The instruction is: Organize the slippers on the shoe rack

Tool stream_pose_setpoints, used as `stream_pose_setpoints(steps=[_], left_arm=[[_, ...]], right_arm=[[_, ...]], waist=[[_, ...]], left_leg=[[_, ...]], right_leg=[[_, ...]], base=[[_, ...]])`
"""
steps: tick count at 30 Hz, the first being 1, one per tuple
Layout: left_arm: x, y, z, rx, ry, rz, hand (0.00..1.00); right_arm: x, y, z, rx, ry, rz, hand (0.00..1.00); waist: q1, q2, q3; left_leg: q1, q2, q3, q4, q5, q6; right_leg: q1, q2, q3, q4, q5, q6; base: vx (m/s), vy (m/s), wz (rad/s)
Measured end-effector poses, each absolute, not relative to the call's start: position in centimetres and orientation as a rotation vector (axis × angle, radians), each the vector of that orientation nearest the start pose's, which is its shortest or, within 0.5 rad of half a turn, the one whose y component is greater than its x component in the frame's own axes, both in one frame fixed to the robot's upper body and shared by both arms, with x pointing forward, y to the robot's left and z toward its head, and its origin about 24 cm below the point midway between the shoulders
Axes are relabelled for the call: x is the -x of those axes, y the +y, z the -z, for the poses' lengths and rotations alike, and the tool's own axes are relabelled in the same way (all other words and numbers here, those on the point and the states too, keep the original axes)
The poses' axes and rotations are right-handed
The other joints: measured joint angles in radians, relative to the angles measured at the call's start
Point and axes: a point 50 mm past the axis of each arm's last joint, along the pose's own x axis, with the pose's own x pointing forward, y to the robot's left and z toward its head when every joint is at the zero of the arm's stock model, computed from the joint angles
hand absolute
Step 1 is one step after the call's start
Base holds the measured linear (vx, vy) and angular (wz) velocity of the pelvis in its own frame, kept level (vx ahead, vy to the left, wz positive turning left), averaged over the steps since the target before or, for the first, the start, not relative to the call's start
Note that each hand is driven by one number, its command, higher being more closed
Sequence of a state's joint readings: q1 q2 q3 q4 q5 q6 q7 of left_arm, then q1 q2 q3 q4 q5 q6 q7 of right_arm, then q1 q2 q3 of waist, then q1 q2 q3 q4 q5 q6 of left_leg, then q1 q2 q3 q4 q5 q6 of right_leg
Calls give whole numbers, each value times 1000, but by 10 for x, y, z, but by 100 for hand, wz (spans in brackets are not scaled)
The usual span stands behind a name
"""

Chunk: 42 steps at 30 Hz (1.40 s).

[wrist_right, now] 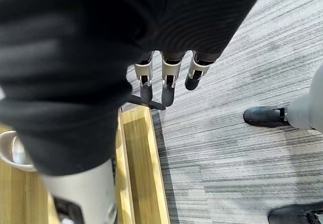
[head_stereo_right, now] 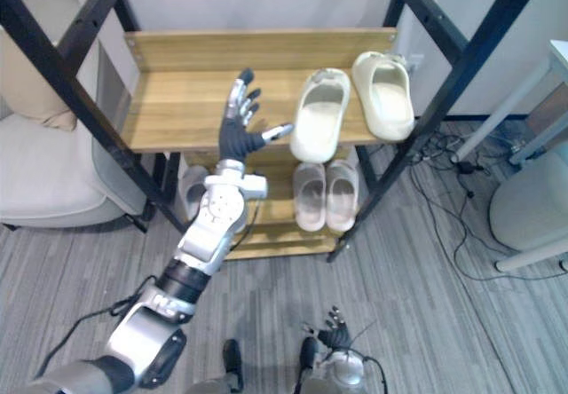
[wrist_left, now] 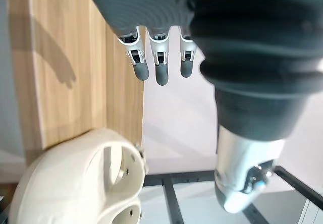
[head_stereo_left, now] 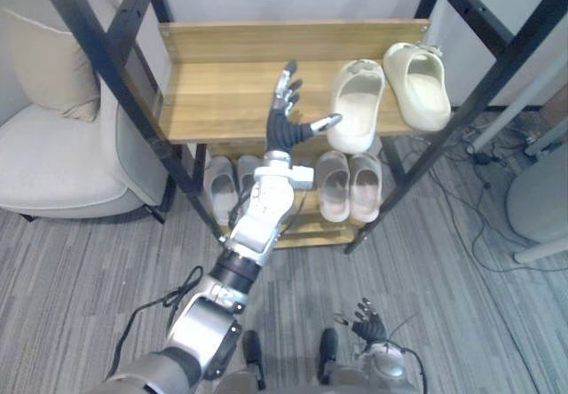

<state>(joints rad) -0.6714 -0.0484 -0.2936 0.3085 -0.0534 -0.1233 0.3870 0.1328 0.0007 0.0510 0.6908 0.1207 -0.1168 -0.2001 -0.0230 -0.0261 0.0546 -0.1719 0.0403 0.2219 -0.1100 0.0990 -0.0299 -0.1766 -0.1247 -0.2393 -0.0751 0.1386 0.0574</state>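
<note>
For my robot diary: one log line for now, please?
left hand open over top shelf, thumb by cream slipper | right hand open, low

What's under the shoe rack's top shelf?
A beige slipper pair and a grey pair on the lower shelf; the top shelf covers their far ends and anything further back.

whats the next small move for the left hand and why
Probably slide the left hand right and curl round the nearer cream slipper: the hand is open, its thumb beside that slipper, which overhangs the top shelf's front edge and splays from its mate.
</note>
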Motion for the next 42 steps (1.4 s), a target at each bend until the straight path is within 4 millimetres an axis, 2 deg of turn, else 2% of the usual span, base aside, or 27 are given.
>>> stream_pose_setpoints(steps=[6,12,20,27,32,42], left_arm=[[-333,21,-152,42,-363,127,0],[-329,11,-149,50,-349,158,0],[-328,0,-136,37,-292,191,0],[-330,-8,-138,27,-284,223,0],[-334,-12,-141,11,-286,234,0],[-343,-14,-162,14,-327,236,0]], right_arm=[[-158,-158,117,-36,697,250,0],[-162,-157,115,-37,686,249,0],[-169,-159,112,-45,668,258,0],[-173,-163,110,-53,656,290,0],[-176,-163,108,-51,646,295,0],[-177,-163,108,-53,645,298,0]], waist=[[7,-1,0],[7,-5,-1],[7,-19,-2],[6,-37,-4],[-13,-40,-3],[-37,-44,-3]], left_leg=[[-1,0,1,0,0,0],[-1,0,13,0,-1,-1],[-2,1,18,0,-3,-1],[-5,1,35,0,-5,0],[-9,1,47,0,-6,1],[-35,0,70,0,-5,5]], right_leg=[[-1,0,0,1,-3,1],[-6,0,7,3,-4,0],[-18,0,19,15,-9,1],[-34,-1,33,21,-9,1],[-41,-1,40,21,-9,2],[-85,-1,65,29,-8,2]], base=[[51,17,0],[55,19,-3],[27,8,-4],[50,19,-6],[55,20,-5],[64,19,-7]])
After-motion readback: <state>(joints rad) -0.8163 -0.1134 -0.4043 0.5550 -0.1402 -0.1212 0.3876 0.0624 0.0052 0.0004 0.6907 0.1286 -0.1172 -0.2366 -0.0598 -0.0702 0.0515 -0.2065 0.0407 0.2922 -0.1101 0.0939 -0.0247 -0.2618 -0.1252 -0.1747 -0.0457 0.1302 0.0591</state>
